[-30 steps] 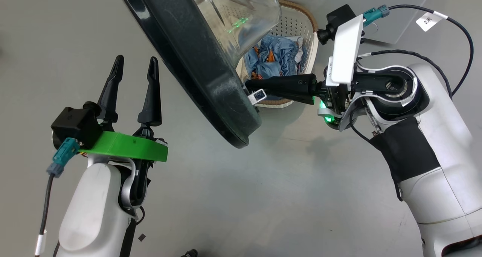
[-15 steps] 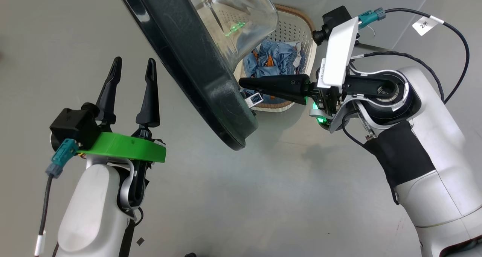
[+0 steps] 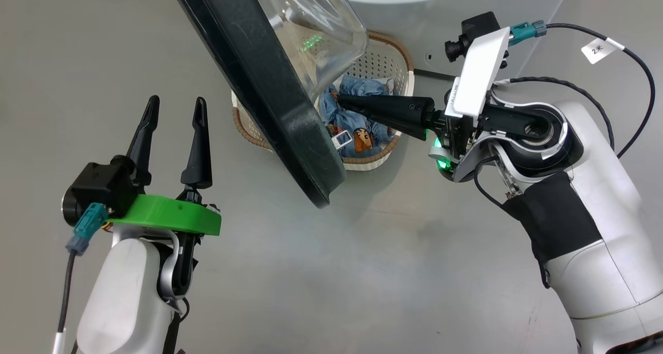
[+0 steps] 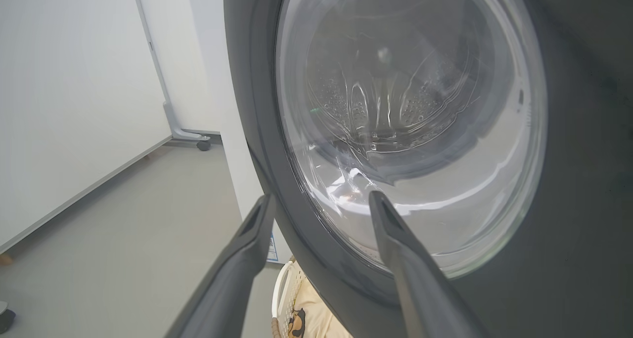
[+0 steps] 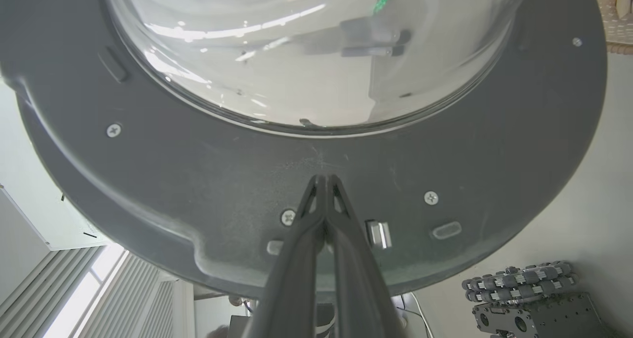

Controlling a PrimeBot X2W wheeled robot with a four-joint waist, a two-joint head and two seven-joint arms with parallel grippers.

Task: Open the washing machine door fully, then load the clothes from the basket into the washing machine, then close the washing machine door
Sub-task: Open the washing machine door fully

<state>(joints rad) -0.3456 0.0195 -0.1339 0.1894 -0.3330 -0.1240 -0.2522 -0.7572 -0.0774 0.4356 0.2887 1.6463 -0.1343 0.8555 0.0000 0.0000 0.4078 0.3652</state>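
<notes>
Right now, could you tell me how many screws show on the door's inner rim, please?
4, right wrist view: a screw far left, another beside the right tool, another right of it, another upper right. Others may be hidden.

One door (image 3: 269, 100), one basket (image 3: 380, 64), two arms (image 3: 129, 292) (image 3: 595, 198) (clothes (image 3: 365, 86) too bunched to count).

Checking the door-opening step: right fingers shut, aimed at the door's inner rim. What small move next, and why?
Probably press the right gripper into the door at its inner rim to swing it wider: the door is only part open, hanging over the basket of clothes, while the left gripper stands open, apart, on its outer side.
</notes>
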